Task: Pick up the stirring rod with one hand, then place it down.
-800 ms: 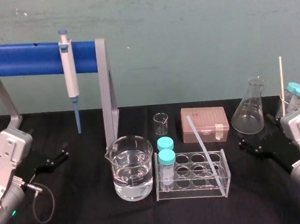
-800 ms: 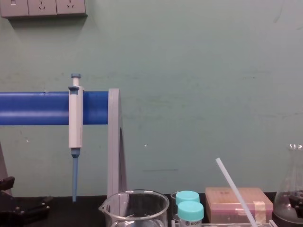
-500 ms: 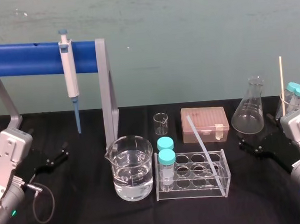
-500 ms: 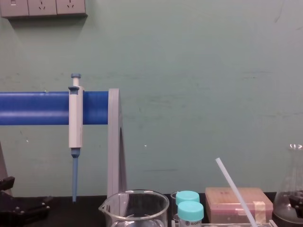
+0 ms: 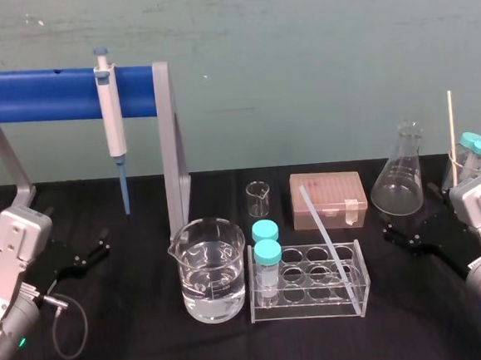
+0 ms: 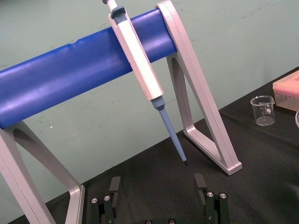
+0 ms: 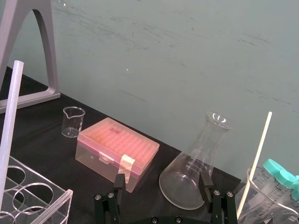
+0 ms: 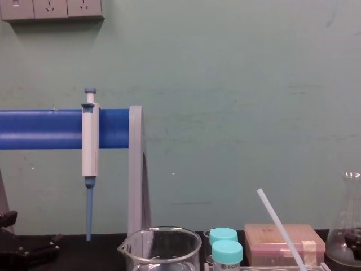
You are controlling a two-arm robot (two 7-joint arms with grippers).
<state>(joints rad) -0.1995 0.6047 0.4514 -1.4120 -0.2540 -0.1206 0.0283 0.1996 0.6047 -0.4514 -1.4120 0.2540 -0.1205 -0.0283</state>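
Note:
The stirring rod (image 5: pixel 321 228) is a translucent white rod leaning at a slant in the clear tube rack (image 5: pixel 361 287) at the table's middle; its upper end rises in the chest view (image 8: pixel 277 224) and near the edge of the right wrist view (image 7: pixel 10 126). My left gripper (image 5: pixel 92 250) rests open on the black table at the left, far from the rod, with its fingers spread wide in the left wrist view (image 6: pixel 157 184). My right gripper (image 5: pixel 407 235) rests open at the right beside the conical flask (image 5: pixel 400 176), with nothing between its fingers (image 7: pixel 120 184).
A beaker of water (image 5: pixel 213 270) and two teal-capped tubes (image 5: pixel 267 249) stand left of the rod. A small beaker (image 5: pixel 259 198) and pink tip box (image 5: pixel 329 198) sit behind. A pipette (image 5: pixel 113 123) hangs on the blue stand (image 5: pixel 42 95). A thin stick (image 5: pixel 452 134) stands in a beaker at far right.

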